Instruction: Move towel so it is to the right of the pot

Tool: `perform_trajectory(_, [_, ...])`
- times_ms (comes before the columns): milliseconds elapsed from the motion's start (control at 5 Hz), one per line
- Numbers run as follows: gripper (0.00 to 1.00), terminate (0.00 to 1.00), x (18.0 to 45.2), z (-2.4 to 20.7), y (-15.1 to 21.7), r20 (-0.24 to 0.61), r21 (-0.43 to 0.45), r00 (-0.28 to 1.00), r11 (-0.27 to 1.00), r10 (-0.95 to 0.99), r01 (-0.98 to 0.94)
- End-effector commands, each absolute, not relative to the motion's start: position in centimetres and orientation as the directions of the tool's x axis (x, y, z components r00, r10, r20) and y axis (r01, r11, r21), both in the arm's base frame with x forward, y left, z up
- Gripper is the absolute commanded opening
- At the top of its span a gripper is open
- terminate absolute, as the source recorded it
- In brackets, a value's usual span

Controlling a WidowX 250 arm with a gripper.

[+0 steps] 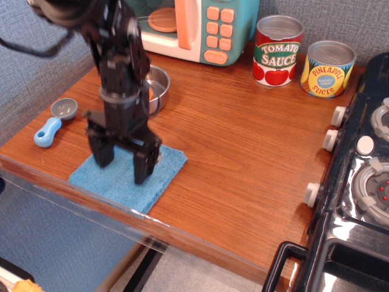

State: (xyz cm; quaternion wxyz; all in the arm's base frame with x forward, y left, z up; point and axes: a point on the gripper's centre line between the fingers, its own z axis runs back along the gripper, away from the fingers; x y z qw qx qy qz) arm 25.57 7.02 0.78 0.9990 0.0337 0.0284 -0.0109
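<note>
The sky-blue towel [161, 173] lies flat near the table's front left edge. My black gripper [123, 165] hangs right over the towel's middle, open, with a finger [101, 152] on the left and a finger [145, 163] on the right, tips at or just above the cloth. The steel pot [159, 85] sits behind the towel, mostly hidden by my arm; only its right rim shows. The toy carrot inside it is hidden but for a sliver of orange.
A grey scoop with a blue handle [53, 121] lies at the left edge. A toy microwave [188, 27] stands at the back. A tomato sauce can [277, 52] and a pineapple can [328, 69] stand back right. A toy stove [364, 176] fills the right side.
</note>
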Motion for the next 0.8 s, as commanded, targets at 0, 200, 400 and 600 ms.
perform_trajectory(0, [1.0,0.0,26.1,-2.4,6.8,-0.038,0.074,0.993,0.991,-0.108,0.11])
perform_trajectory(200, [1.0,0.0,29.1,-2.3,3.4,0.039,-0.036,0.959,0.958,-0.282,0.284])
perform_trajectory(400, [1.0,0.0,32.2,-1.5,-0.7,0.086,-0.103,0.918,0.913,-0.387,0.394])
perform_trajectory(600, [1.0,0.0,35.2,-0.7,-3.6,0.117,-0.142,0.897,0.887,-0.426,0.44])
